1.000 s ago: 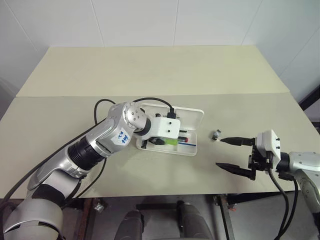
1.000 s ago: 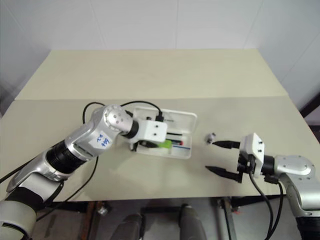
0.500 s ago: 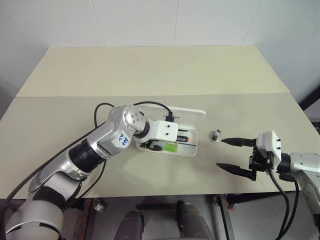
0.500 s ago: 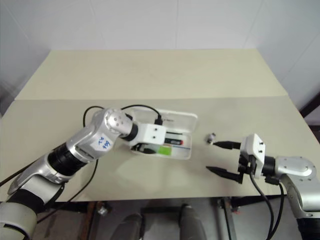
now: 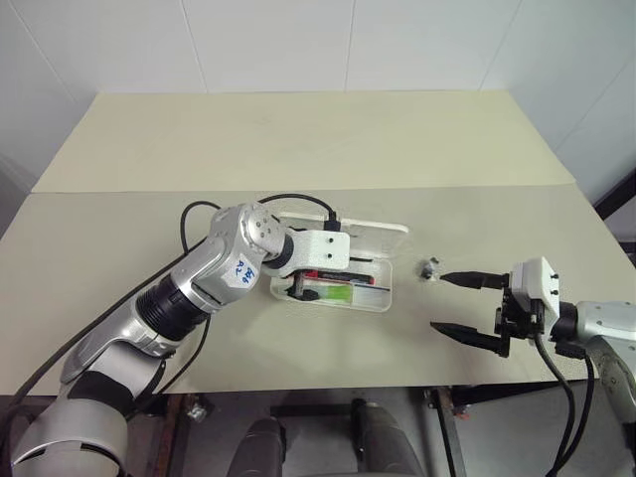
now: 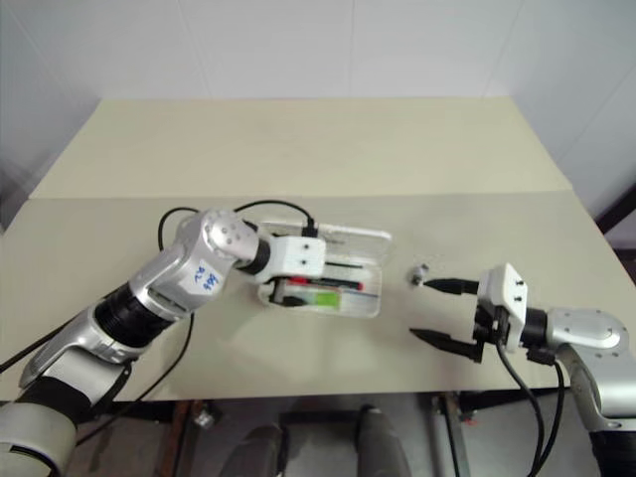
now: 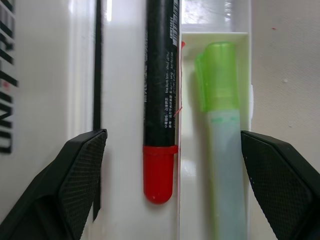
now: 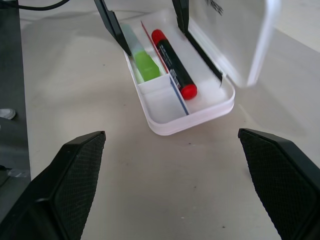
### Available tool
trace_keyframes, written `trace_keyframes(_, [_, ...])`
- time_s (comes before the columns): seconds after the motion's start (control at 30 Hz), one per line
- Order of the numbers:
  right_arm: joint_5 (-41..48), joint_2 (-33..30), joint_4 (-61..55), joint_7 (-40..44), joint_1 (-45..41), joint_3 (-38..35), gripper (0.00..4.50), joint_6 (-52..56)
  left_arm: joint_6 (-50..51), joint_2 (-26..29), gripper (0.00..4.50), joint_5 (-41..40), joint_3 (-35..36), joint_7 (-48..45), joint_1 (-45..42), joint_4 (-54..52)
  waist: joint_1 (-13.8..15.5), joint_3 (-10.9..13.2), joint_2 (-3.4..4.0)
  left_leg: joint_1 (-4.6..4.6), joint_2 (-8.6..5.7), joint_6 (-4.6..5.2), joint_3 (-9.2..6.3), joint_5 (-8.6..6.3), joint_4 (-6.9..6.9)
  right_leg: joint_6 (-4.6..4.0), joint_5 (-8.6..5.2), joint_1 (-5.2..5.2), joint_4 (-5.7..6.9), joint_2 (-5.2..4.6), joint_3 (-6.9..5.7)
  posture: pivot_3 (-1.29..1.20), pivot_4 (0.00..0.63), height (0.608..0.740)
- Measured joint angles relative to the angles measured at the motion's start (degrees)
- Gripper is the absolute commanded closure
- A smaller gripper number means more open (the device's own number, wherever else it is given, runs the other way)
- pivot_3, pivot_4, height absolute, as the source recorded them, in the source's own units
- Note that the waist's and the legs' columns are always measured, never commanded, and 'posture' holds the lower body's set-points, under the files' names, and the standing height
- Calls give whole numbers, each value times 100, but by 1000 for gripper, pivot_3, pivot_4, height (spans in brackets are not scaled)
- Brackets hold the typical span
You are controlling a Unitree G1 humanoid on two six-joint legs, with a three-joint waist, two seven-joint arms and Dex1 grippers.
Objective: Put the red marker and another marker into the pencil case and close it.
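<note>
The white pencil case (image 5: 387, 299) lies open at mid-table, its lid (image 8: 235, 35) tilted up at the far side. The red marker (image 7: 160, 100), black with a red end, lies in the case's wider compartment. Beside it, past a thin divider, rests another marker (image 7: 220, 130), pale-bodied with a lime-green cap. My left gripper (image 5: 316, 288) hovers over the case's left end, open, its fingers (image 7: 80, 175) straddling both markers and gripping neither. My right gripper (image 5: 437, 302) is open and empty, low over the table to the right of the case.
A small grey object (image 5: 429, 268) lies on the table between the case and my right gripper's upper fingertip. A black cable (image 5: 298, 202) loops over my left wrist. The beige table (image 5: 318, 139) stretches far behind the case; its front edge runs just below my right gripper.
My left gripper has shifted a little over the green-capped marker, which still lies loose in the case. The lid looks about as upright as before. The right gripper has not moved.
</note>
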Motion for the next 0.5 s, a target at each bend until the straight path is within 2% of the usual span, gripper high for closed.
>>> trace_keyframes(0.2, [-11, 0, 113, 23, -72, 1, 0, -24, 95, -135, 14, -52, 102, 0, 0, 73, 5, 0, 0, -2, -2, 0, 0, 0, 0, 2, 1, 0, -2, -1, 0, 0, 150, 740])
trace_keyframes(0.5, [-17, 0, 186, 94, -108, 1, 0, -40, 237, -182, 14, -545, 444, -163, -1, -94, 0, 0, 0, -1, -1, 0, 0, 0, 2, 2, 1, 0, 0, -1, 0, 0, 150, 740])
